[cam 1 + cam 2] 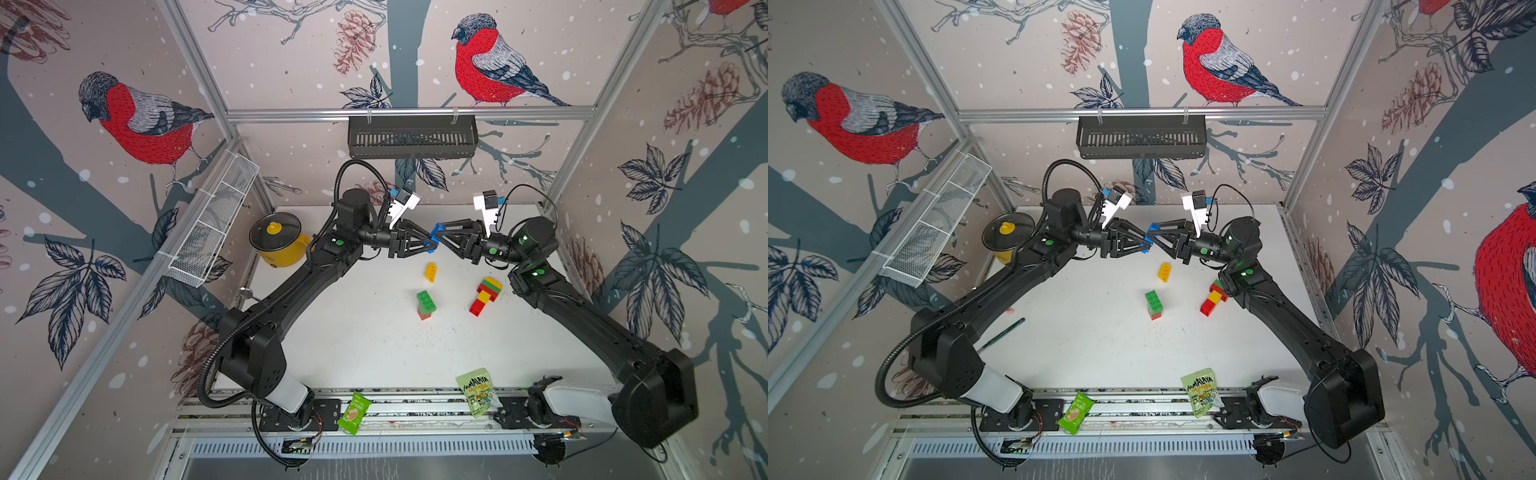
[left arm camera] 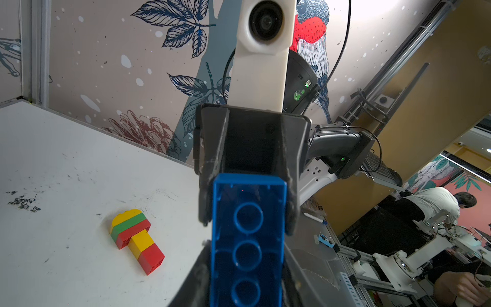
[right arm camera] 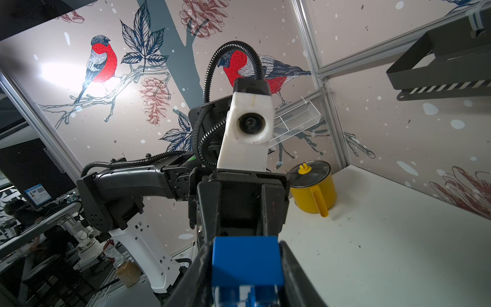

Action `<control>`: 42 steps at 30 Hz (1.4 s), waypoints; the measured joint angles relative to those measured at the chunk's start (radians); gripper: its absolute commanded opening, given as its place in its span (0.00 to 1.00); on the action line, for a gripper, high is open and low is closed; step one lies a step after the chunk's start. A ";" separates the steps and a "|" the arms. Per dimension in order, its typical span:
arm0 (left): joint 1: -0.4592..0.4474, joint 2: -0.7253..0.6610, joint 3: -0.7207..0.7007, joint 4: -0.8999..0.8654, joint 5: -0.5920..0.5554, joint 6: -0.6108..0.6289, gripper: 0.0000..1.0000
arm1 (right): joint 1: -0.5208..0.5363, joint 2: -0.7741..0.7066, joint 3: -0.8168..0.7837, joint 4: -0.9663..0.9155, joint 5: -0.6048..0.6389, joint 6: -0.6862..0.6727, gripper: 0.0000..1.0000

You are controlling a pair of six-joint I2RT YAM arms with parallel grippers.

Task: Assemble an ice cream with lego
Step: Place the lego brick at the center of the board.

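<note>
The blue brick [image 1: 434, 237] hung in mid-air over the far part of the table [image 1: 365, 340], well clear of the surface, with the two arms meeting nose to nose around it. The left gripper [image 1: 426, 245] was pinched shut on one end. Its wrist view showed the brick's hollow underside running lengthwise out between the fingers. The right gripper [image 1: 442, 237] reached in from the opposite side, and its fingers looked pressed against the sides of the brick's free end. This was probably a hand-over, or a re-grip to give the brick a better orientation for pressing it onto other pieces, which one pincer could hardly manage alone.

Below and nearer the front lay the rest of the lego. A part-built ice cream [image 1: 484, 296] lay on its side, with a rounded yellow, green and red head on a yellow and red stem. A green brick on a red one [image 1: 426, 304] stood apart from it, and a lone yellow piece [image 1: 431, 272] lay between these and the grippers. A yellow pot [image 1: 280, 245] sat in the far left corner. Two green snack packets [image 1: 353, 412] lay on the front rail, clear of the work.
</note>
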 measured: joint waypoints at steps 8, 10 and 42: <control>0.000 0.012 0.006 -0.003 -0.007 0.003 0.91 | 0.002 0.000 0.021 -0.058 0.047 -0.027 0.23; 0.005 0.012 0.014 -0.028 -0.028 0.010 0.99 | -0.009 -0.011 0.039 -0.123 0.079 -0.042 0.19; 0.326 -0.190 -0.224 -0.492 -0.716 0.089 1.00 | -0.042 0.927 0.748 -1.406 0.981 -0.472 0.21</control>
